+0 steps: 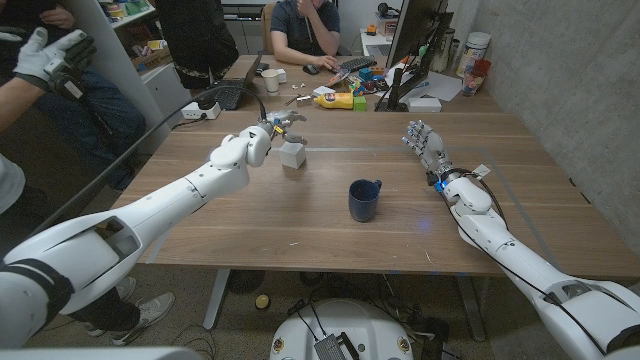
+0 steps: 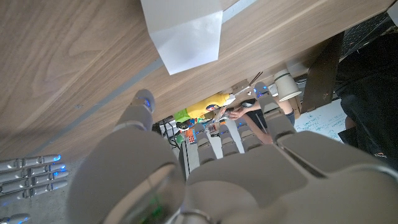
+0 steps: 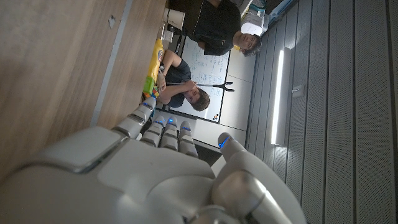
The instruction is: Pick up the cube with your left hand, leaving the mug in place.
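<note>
A white cube (image 1: 292, 155) stands on the wooden table (image 1: 330, 235), left of centre. My left hand (image 1: 262, 135) hovers just to the cube's left and slightly behind it, fingers apart and holding nothing. In the left wrist view the cube (image 2: 183, 34) lies a short way beyond the fingertips (image 2: 144, 99) of that hand (image 2: 205, 174), untouched. A dark blue mug (image 1: 364, 200) stands upright to the right of the cube and nearer to me. My right hand (image 1: 424, 140) is held level above the table on the right side, fingers spread and empty; in its own wrist view the hand (image 3: 155, 168) is beside the tabletop (image 3: 62, 62).
At the table's far edge are a yellow bottle (image 1: 335, 100), a white cup (image 1: 270, 80), a power strip (image 1: 200, 112) and a monitor (image 1: 415, 45). A seated person (image 1: 305, 30) is behind the table. Another person's gloved hand (image 1: 45, 55) is at the upper left.
</note>
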You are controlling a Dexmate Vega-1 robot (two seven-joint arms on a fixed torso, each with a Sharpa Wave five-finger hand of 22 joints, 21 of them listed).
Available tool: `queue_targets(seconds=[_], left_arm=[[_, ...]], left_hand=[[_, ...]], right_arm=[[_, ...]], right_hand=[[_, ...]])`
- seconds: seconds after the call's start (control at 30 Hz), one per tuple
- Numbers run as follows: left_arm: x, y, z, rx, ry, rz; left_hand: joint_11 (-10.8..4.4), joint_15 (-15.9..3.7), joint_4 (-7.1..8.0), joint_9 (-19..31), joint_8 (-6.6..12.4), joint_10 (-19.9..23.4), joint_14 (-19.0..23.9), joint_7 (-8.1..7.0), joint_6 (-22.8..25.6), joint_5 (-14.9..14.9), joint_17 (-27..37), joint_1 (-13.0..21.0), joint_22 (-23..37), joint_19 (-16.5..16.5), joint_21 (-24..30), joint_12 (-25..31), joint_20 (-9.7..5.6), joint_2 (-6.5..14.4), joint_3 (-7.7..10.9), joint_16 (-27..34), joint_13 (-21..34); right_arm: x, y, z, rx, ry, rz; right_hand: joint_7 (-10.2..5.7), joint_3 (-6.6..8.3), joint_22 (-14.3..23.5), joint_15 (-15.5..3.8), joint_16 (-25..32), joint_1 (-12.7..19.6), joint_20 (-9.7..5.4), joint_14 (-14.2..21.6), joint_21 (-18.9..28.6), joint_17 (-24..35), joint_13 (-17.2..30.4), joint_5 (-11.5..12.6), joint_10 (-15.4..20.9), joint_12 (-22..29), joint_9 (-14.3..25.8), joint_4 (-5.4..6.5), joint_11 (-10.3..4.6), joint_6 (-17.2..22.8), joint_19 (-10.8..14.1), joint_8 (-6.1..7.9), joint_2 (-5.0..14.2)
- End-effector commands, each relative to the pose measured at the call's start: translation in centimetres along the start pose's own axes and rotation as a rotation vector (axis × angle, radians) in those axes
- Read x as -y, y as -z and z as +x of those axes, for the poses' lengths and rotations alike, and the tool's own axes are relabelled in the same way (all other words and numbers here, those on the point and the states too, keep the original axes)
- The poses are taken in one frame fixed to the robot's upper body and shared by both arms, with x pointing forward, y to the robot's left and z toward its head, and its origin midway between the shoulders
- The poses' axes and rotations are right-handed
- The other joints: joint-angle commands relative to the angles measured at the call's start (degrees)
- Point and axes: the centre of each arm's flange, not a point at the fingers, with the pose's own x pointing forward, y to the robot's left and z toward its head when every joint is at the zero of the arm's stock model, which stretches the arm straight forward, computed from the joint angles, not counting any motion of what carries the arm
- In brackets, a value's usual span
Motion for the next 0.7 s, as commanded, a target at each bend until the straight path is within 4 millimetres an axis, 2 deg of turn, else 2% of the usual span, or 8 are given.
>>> queue_targets(seconds=[0.03, 0.27, 0.33, 0.5, 0.7], left_arm=[[1.6, 0.4, 0.5, -0.034, 0.084, 0.016], [2.6, 0.5, 0.5, -0.034, 0.090, 0.005], [2.8, 0.5, 0.5, -0.036, 0.096, 0.007], [3.0, 0.4, 0.5, -0.039, 0.114, 0.011], [3.6, 0.2, 0.7, -0.041, 0.147, 0.022]], left_hand=[[0.70, 0.78, 0.04, 0.14, -0.16, -0.04, -0.03, -0.06, -0.72, 0.50, 0.31, 0.41, 0.19, 1.06, 0.14, -0.07, 0.08, -0.50, -0.62, -0.03, 0.13], [0.62, 1.05, 0.10, 0.16, -0.18, -0.04, 0.01, -0.07, -1.11, 0.72, 0.32, 0.64, 0.20, 1.38, 0.15, -0.02, 0.10, -0.52, -1.26, 0.00, 0.15], [0.82, 1.16, 0.06, 0.19, 0.04, 0.44, 0.65, -0.10, -0.91, 0.98, 0.30, 1.29, 0.22, 2.80, 0.58, 0.20, -0.38, -0.20, -1.70, 0.19, 0.17], [0.50, 1.34, -0.05, 0.23, 0.32, 1.02, 1.60, -0.10, -0.50, 1.25, 0.27, 2.52, 0.20, 4.44, 0.95, 0.45, -0.27, 0.28, -2.20, 0.40, 0.17], [0.39, 1.48, -0.13, 0.24, 0.37, 1.07, 1.62, -0.11, -0.43, 1.33, 0.25, 3.28, 0.18, 4.54, 0.82, 0.46, -0.31, 0.51, -2.39, 0.31, 0.17]], right_arm=[[0.2, -0.3, 0.0, 0.013, 0.001, -0.008], [0.2, -0.5, 0.1, 0.022, -0.006, -0.009], [0.2, -0.6, 0.1, 0.025, -0.004, -0.011], [0.2, -0.7, 0.1, 0.030, -0.006, -0.010], [0.2, -0.8, 0.1, 0.035, -0.004, -0.009]], right_hand=[[-0.12, 0.02, 0.22, 0.22, 0.26, -0.10, -1.91, 0.58, 0.30, 0.16, 0.19, 0.44, 0.34, 0.21, 0.09, -0.23, -0.26, -0.12, 0.45, 0.26, 2.27], [-0.17, 0.04, 0.22, 0.27, 0.29, -0.07, -1.85, 0.74, 0.27, 0.15, 0.19, 0.46, 0.34, 0.21, 0.09, -0.27, -0.26, -0.05, 0.38, 0.30, 2.27], [-0.14, 0.04, 0.22, 0.32, 0.30, -0.07, -1.83, 0.78, 0.27, 0.15, 0.19, 0.46, 0.35, 0.21, 0.09, -0.27, -0.24, -0.05, 0.38, 0.30, 2.26], [-0.14, 0.03, 0.22, 0.38, 0.35, -0.08, -1.82, 0.94, 0.27, 0.15, 0.19, 0.47, 0.34, 0.21, 0.09, -0.27, -0.25, -0.05, 0.38, 0.30, 2.24], [-0.18, 0.04, 0.22, 0.44, 0.35, -0.09, -1.81, 1.04, 0.26, 0.15, 0.19, 0.47, 0.34, 0.21, 0.09, -0.28, -0.26, -0.05, 0.37, 0.31, 2.25]])
